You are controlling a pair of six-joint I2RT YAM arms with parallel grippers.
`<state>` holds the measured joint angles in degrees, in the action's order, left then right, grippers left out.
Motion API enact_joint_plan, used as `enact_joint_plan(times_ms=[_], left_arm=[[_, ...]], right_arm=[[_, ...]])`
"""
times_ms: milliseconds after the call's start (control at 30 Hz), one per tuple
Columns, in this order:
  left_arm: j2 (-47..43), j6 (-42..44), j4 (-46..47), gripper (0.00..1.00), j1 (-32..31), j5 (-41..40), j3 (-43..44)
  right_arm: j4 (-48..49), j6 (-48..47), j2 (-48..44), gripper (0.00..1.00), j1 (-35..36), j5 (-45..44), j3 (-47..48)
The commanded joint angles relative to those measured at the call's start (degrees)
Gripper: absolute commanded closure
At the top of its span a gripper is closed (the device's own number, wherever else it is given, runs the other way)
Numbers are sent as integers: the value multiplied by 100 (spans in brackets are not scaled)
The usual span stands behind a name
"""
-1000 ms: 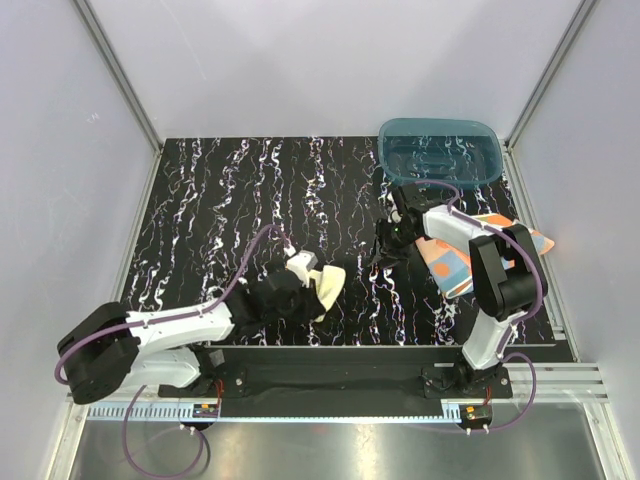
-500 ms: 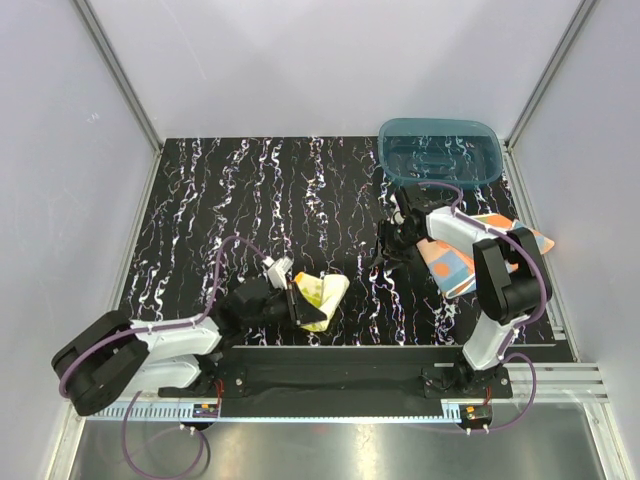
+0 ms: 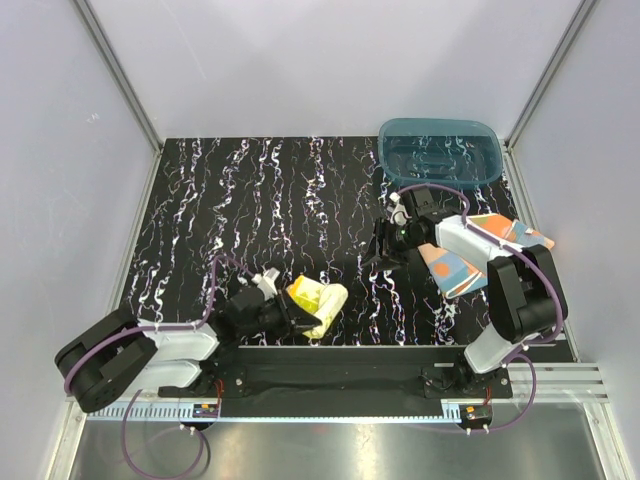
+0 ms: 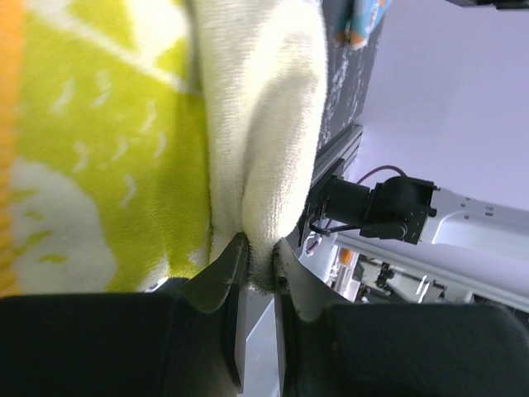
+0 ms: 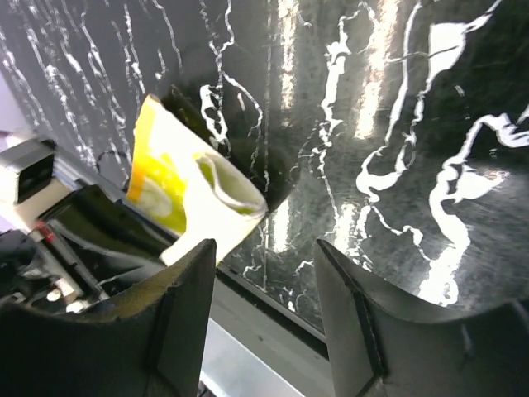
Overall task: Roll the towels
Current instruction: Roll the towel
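Left wrist: fold of yellow towel (image 4: 263, 124) tight in narrow grip of left pincer (image 4: 258, 250)

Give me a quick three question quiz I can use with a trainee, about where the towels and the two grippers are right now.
1. True or false: the right gripper is closed on the orange towel.
2. What is the left gripper pinching? A the yellow towel; B the orange towel; C nothing.
3. Fill in the gap: the teal tub stands at the far ___ corner of the table.
Key: 1 false, its jaws are open and empty above the table; 2 A; 3 right.
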<state>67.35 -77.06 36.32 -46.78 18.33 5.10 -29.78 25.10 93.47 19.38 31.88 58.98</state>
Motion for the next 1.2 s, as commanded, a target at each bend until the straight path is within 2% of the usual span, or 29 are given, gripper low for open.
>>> enact_joint_plan(times_ms=[0, 200, 400, 500, 867, 1167], left_arm=[[-65, -520, -28, 91, 20, -250, -228], [137, -1135, -283, 96, 20, -391, -492], [156, -1539, -397, 96, 20, -549, -765], [33, -1672, -809, 97, 20, -602, -792], [-723, -1699, -1898, 96, 337, -488, -994], [-768, -1576, -2102, 95, 512, -339, -1055]], right_arm=[[332, 178, -224, 41, -22, 450, -132], [965, 434, -400, 39, 171, 1136, -545], [1035, 364, -374, 35, 962, 891, -703], [1211, 434, -330, 35, 1260, 732, -862], [1931, 477, 162, 34, 1964, 653, -1038], [2757, 1022, 979, 28, 2149, 372, -985]])
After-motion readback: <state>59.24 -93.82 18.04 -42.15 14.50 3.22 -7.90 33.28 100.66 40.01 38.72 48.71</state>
